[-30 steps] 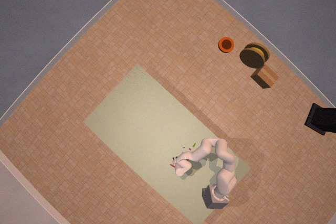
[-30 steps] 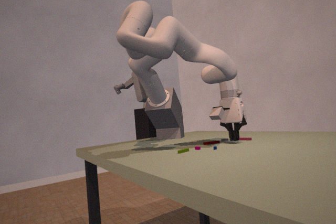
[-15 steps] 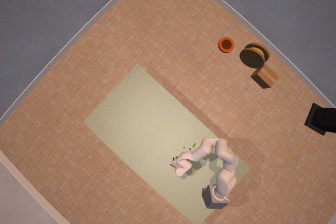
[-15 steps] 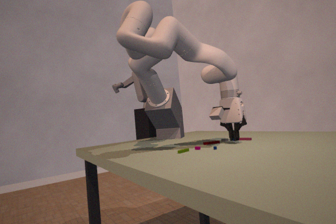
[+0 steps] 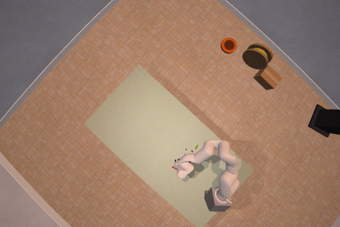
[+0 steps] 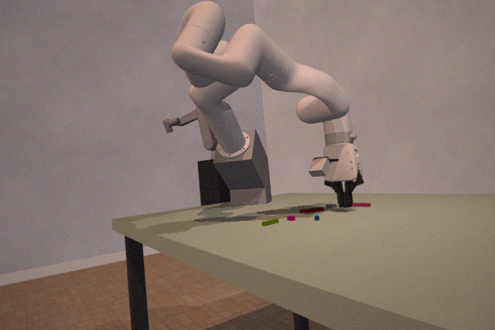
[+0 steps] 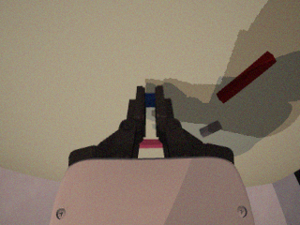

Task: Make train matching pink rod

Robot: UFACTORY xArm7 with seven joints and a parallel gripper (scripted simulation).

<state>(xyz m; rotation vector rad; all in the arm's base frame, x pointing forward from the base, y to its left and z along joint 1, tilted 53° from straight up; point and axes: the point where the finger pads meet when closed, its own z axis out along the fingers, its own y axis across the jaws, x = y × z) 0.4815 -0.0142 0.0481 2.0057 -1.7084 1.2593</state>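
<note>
My gripper points down, fingertips at or just above the table, shut on a small blue rod. The pink rod lies flat close by, partly hidden by the gripper in the wrist view. A red rod and a short grey rod lie apart, to the right in the wrist view. A magenta rod, a second blue rod and a lime rod lie separately.
The rods lie on the pale green table. The arm bends over its right part in the top view, shading the red and grey rods. The arm's base stands at the table's end. An orange pot stands on the floor.
</note>
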